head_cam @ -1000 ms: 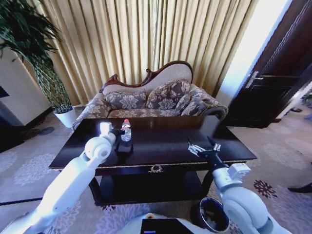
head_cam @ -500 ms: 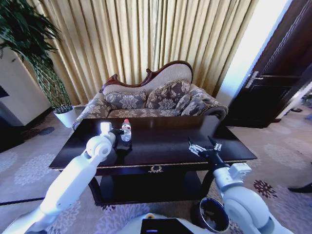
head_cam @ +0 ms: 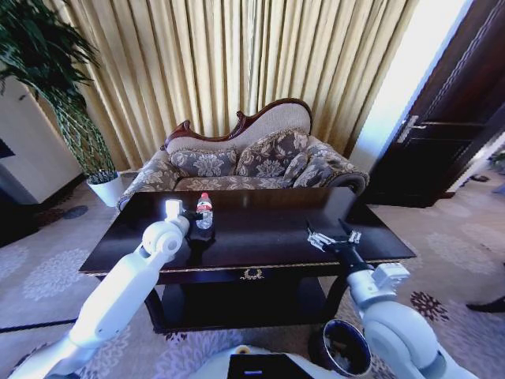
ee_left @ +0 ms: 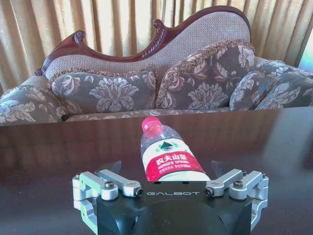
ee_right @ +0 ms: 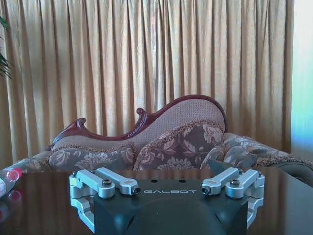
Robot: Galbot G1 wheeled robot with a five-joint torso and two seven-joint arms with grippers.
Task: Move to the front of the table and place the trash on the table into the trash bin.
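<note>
A patterned sofa [head_cam: 251, 162] stands before gold curtains [head_cam: 237, 63].

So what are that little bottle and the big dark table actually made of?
The bottle looks like thin clear plastic: you can see through it above the red-and-white label, and its cap is pink-red. The table seems to be dark wood with a glossy lacquer, since its top mirrors the sofa and the curtains; the gold trim along its front edge could be paint or metal.

- Left gripper [head_cam: 192, 215] sank a little lower over the table [head_cam: 260, 229]; jaws spread either side of it.
- Right gripper [head_cam: 333, 237] drifted slightly rightward.
</note>
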